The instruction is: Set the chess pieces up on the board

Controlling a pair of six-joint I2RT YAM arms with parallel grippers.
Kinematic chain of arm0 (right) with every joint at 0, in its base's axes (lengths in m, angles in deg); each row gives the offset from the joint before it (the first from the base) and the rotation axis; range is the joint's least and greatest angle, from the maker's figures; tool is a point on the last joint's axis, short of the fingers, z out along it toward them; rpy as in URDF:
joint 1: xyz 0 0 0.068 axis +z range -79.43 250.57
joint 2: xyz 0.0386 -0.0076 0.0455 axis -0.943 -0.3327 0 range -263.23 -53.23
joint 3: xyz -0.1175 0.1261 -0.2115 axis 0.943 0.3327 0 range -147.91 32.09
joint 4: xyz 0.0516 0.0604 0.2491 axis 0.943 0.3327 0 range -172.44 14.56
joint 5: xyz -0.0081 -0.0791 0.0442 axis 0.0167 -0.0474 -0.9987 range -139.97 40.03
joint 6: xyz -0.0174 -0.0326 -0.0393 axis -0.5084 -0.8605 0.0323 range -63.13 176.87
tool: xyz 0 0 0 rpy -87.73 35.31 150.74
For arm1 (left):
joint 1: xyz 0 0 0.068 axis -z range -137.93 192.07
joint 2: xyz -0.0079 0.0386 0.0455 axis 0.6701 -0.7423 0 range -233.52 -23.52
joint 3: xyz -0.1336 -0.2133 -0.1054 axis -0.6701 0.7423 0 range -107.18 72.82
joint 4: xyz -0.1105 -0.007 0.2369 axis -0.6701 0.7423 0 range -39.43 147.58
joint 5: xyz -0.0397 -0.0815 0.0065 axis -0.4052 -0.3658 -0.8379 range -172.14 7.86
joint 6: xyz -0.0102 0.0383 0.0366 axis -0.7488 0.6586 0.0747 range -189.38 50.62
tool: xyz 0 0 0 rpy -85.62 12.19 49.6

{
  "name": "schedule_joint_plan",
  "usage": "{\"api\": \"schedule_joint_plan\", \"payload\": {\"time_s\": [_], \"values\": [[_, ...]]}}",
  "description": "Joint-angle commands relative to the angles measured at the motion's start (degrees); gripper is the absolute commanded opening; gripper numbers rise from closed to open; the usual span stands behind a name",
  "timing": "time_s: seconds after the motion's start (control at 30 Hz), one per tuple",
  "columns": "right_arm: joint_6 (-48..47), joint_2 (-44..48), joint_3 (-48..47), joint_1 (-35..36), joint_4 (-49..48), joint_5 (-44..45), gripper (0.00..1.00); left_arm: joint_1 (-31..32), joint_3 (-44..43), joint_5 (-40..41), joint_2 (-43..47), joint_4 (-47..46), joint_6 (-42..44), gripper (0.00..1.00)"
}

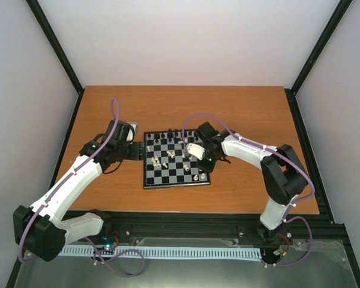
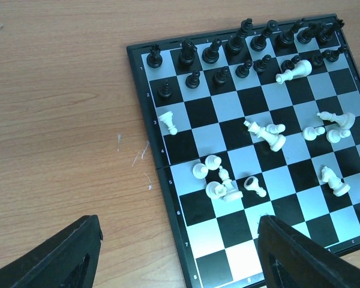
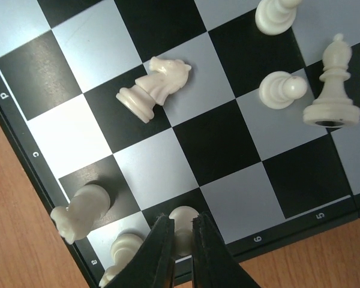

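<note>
Right claw (image 3: 182,225) pinched shut on white pawn (image 3: 183,215) at board (image 3: 37,154) numbered edge, by "6"; pawn head just past tips. Left claw (image 2: 179,222) wide, empty, over board's numbered edge. Right arm nearer.

The board (image 2: 207,141) is a checkerboard of black and silver-white squares, with a thin black rim printed with small white letters and numbers. The chess pieces along the upper edge of the left wrist view are black (image 2: 211,53); those across its middle are cream-white (image 2: 269,133). The table (image 2: 60,120) is orange-brown wood grain with a few small white scuffs (image 2: 138,157). In the overhead view, the 2 arms, left arm (image 1: 72,183) and right arm (image 1: 246,150), have white links and black joints, each trailed by a purple cable (image 1: 116,111). The left gripper (image 2: 179,240) and right gripper (image 3: 181,221) have black fingers (image 2: 66,258). The walls (image 1: 186,42) are pale grey-white, edged by black bars (image 1: 55,45).
</note>
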Motion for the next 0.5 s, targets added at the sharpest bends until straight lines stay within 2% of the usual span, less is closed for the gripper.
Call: {"api": "schedule_joint_plan", "payload": {"time_s": [0.0,0.17,0.47], "values": [[-0.1,-1.5,-0.1,-0.3,0.0,-0.3,0.06,-0.2,-0.2,-0.7,-0.1,-0.6,1.0,0.74],[-0.1,-1.8,-0.1,-0.3,0.4,-0.4,0.07,-0.2,-0.2,-0.6,-0.2,-0.7,1.0,0.74],[0.7,-0.5,-1.5,-0.7,1.9,-1.3,0.22,-0.2,-0.2,-1.1,-0.4,-0.7,1.1,0.74]]}}
